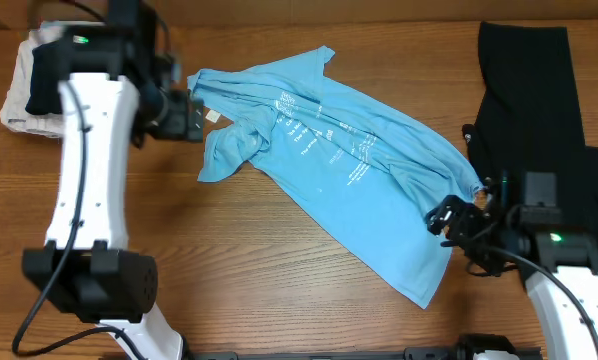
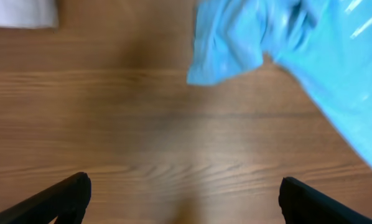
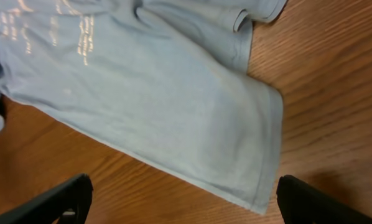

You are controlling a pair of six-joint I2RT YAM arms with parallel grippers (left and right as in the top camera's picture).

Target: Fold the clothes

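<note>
While left tool (image 2: 185,186) and right tool (image 3: 185,186) gape empty, blue T-shirt (image 1: 349,190) sprawls on wooden table (image 1: 279,285)

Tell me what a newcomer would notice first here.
A light blue T-shirt sprawls crumpled and diagonal across the middle of the wooden table. A long black garment lies along the table's right edge. Both arms flank the shirt: the left gripper open near its collar, the right gripper open by its lower hem.
</note>
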